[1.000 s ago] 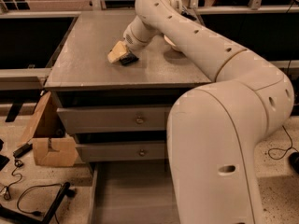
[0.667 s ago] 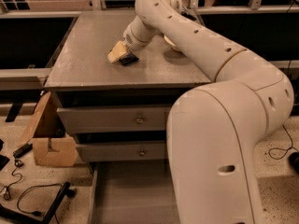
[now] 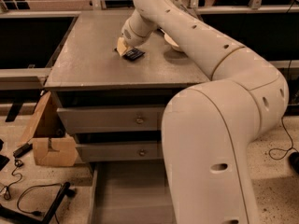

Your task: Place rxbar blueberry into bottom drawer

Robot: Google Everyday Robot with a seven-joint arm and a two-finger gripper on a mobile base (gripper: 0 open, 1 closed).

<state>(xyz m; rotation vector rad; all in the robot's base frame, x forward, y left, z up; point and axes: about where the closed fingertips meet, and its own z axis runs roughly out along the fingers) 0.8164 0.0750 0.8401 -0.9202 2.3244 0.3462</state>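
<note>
Closest of all, down by the floor, the bottom drawer (image 3: 126, 190) was pulled out. Its grey floor was bare where it showed. It was likely open so that the bar could be dropped straight in from above. The big white arm (image 3: 219, 139) stood in front of the drawer's right side and hid that part.

To the left, on the floor, sat a cardboard box (image 3: 49, 143) with a black cable (image 3: 32, 190) lying near it. They were well off to the side of the drawer.

A little farther back were the two upper drawers (image 3: 107, 119). Both were pushed in, each with a small round knob (image 3: 139, 121). They were shut, so nothing stuck out above the open drawer.

Above them was the flat top of the bench (image 3: 84, 55). The rxbar blueberry (image 3: 135, 55) was there, a small dark wrapper toward the back. The arm bent up and over to get there, and the gripper (image 3: 125, 47) was pointed down at the bench, right at the bar's left edge and touching it or almost touching it. It looked like the robot was there to pick the bar up, so the job was under way. I could not tell if the jaws were open or closed, or if they had hold of the bar.

Farther back, a pale bowl (image 3: 171, 43) peeked out from behind the arm. It sat near the bar but apart from it.
</note>
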